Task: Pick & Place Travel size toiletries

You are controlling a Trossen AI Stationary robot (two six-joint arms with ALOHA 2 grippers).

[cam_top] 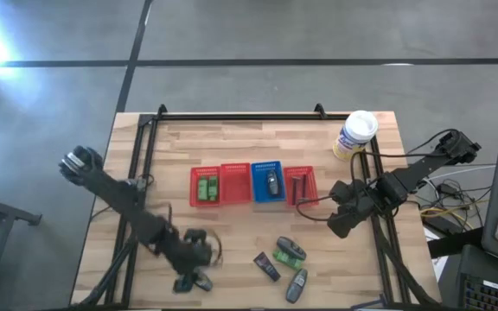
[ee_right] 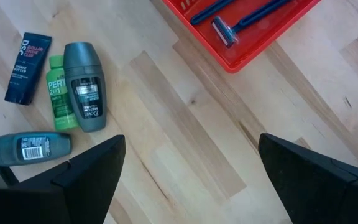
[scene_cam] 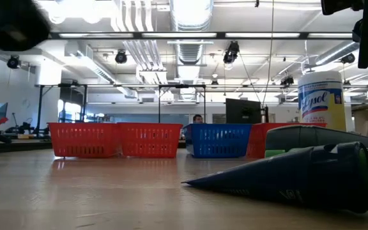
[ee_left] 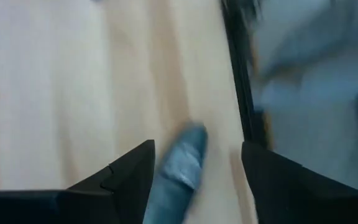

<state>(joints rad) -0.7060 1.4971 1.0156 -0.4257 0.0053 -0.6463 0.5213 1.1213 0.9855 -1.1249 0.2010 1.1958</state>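
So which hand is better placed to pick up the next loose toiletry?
Left. The left hand is open and above a grey bottle near the table's front edge. The right hand, also open, hovers beside the baskets over bare wood.

robotics lab in an open industrial hall: exposed ceiling ducts [scene_cam: 190,25], strip lights and hanging cables overhead, a polished concrete floor [cam_top: 258,30], monitors [scene_cam: 243,110] on far benches, and a framed wooden worktable [cam_top: 232,250].
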